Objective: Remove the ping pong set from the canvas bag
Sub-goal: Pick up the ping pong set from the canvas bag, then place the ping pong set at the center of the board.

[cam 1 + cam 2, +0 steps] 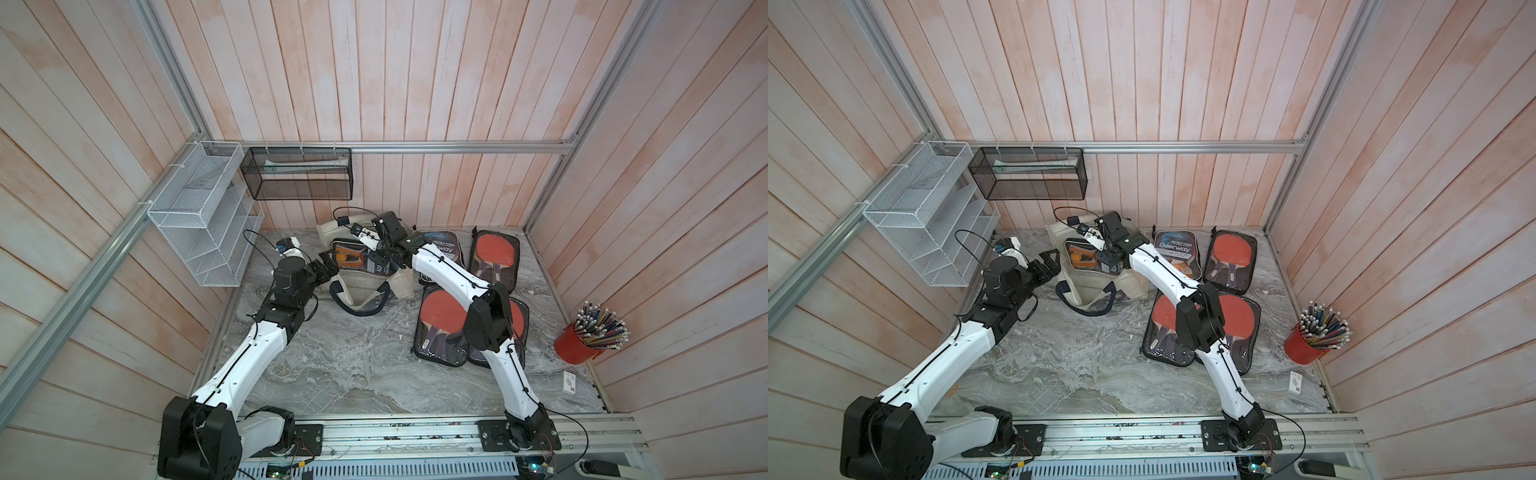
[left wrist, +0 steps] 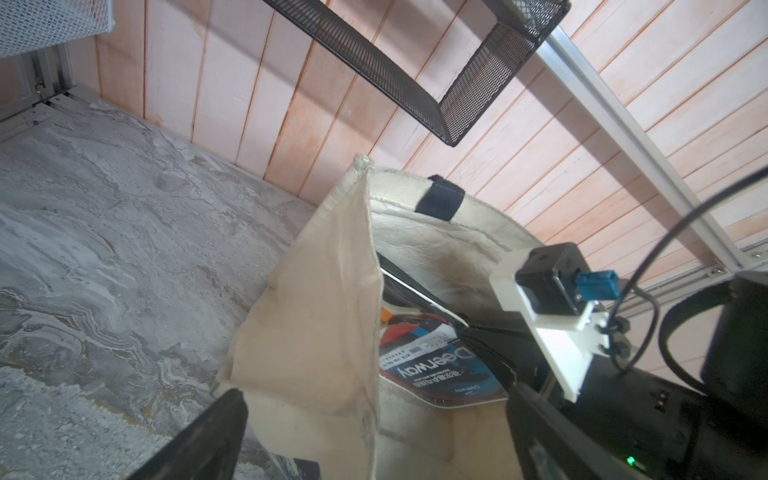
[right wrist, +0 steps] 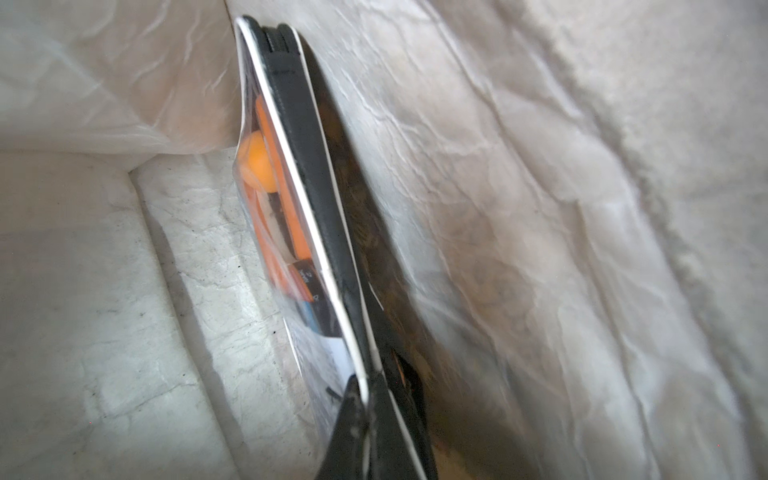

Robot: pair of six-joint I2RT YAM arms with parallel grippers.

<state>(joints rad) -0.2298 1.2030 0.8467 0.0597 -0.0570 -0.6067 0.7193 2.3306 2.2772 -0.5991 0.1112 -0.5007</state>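
While the right gripper [image 3: 365, 390] clamps the ping pong set [image 3: 299, 166] in the canvas bag [image 2: 316, 311], left gripper [image 1: 1051, 261] spread wide, withdrawal through its mouth should follow.

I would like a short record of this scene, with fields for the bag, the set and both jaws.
bag: cream canvas, mouth open, at rear of table
set: inside bag, leaning on its wall
right jaws: shut on set's edge
left jaws: open, at bag's side wall
cases: four, on table outside bag
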